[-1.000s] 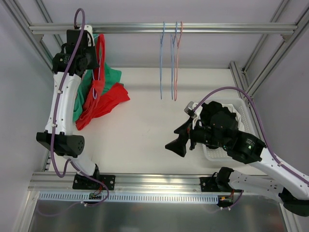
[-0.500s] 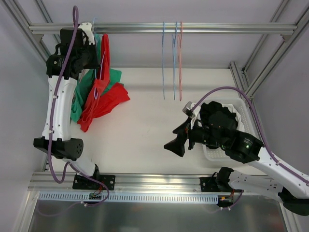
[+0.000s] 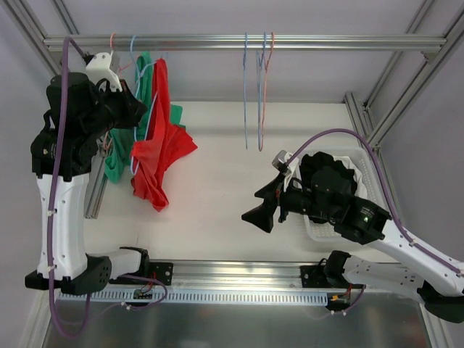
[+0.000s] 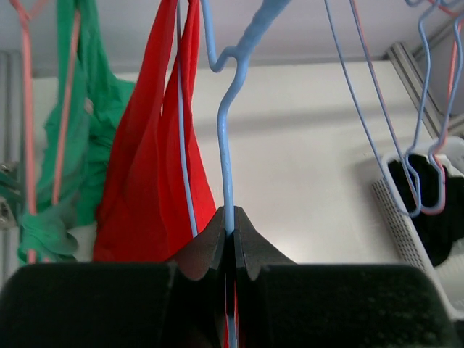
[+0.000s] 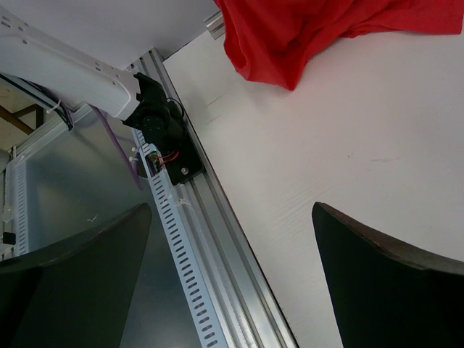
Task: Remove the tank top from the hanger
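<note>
A red tank top [image 3: 161, 148] hangs on a light blue wire hanger [image 3: 143, 94] at the back left; both show in the left wrist view, the tank top [image 4: 156, 174] and the hanger [image 4: 226, 145]. My left gripper [image 3: 129, 109] is shut on the hanger's wire [image 4: 229, 225] and holds it lifted, the cloth hanging down toward the table. My right gripper [image 3: 264, 210] is open and empty above the table's middle right, apart from the tank top [image 5: 312, 32].
A green garment [image 3: 119, 156] hangs on a pink hanger [image 4: 29, 145] beside the red one. Three bare hangers [image 3: 257, 87] hang from the top rail [image 3: 326, 42]. A white basket [image 3: 362, 167] with dark cloth stands at the right.
My left arm has risen and swung toward the camera, carrying the blue hanger and red tank top higher. The right gripper has shifted slightly left.
</note>
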{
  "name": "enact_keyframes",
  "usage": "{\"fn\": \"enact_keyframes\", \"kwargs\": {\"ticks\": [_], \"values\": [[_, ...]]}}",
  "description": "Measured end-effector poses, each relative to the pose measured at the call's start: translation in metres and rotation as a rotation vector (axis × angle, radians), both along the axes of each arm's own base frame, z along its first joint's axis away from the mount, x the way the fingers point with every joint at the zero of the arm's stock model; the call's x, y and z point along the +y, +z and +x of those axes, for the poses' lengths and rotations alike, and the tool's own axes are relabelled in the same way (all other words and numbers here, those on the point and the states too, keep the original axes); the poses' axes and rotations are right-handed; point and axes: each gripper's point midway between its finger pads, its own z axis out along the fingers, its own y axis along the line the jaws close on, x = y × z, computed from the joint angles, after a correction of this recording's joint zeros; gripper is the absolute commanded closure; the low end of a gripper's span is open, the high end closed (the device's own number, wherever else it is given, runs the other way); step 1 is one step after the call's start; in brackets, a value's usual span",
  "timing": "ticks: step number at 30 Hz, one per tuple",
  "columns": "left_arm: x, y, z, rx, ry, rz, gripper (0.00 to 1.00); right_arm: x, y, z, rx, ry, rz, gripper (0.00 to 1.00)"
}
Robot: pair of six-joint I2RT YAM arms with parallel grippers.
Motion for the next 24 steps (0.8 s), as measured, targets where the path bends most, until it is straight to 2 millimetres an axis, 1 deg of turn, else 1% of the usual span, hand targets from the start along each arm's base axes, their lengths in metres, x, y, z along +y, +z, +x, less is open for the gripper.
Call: {"fn": "enact_keyframes", "kwargs": {"ticks": [1, 2, 6, 9, 12, 13, 17, 18, 20, 21, 24], "values": [[-0.002, -0.005, -0.006, 0.009, -0.012, -0.014, 1.0, 0.001, 0.0, 0.0, 0.0, 0.0, 0.002, 0.01], [-0.006, -0.014, -0.015, 0.031, -0.033, -0.03, 1.0, 0.002, 0.001, 0.001, 0.0, 0.0, 0.004, 0.01], [-0.023, -0.06, -0.055, 0.136, -0.115, -0.093, 1.0, 0.006, 0.005, 0.001, 0.0, 0.006, 0.025, 0.01], [-0.034, -0.091, -0.098, 0.185, -0.191, -0.147, 1.0, 0.012, 0.01, 0.002, -0.002, 0.016, 0.049, 0.02], [-0.044, -0.108, -0.143, 0.183, -0.283, -0.204, 1.0, 0.02, 0.008, 0.005, 0.002, 0.021, 0.048, 0.03], [-0.049, -0.11, -0.162, 0.165, -0.331, -0.232, 1.0, 0.023, 0.005, 0.007, 0.005, 0.015, 0.042, 0.03], [-0.065, -0.117, -0.215, 0.131, -0.485, -0.312, 1.0, 0.033, -0.008, 0.029, -0.005, -0.086, 0.008, 0.05], [-0.069, -0.121, -0.224, 0.139, -0.519, -0.333, 1.0, 0.035, -0.01, 0.035, -0.012, -0.117, 0.006, 0.09], [-0.074, -0.131, -0.235, 0.173, -0.565, -0.364, 1.0, 0.042, -0.014, 0.046, -0.023, -0.164, 0.0, 0.14], [-0.077, -0.137, -0.238, 0.198, -0.581, -0.379, 1.0, 0.047, -0.016, 0.051, -0.03, -0.183, -0.001, 0.17], [-0.082, -0.151, -0.243, 0.272, -0.61, -0.417, 1.0, 0.063, -0.031, 0.064, -0.043, -0.229, -0.03, 0.19]]}}
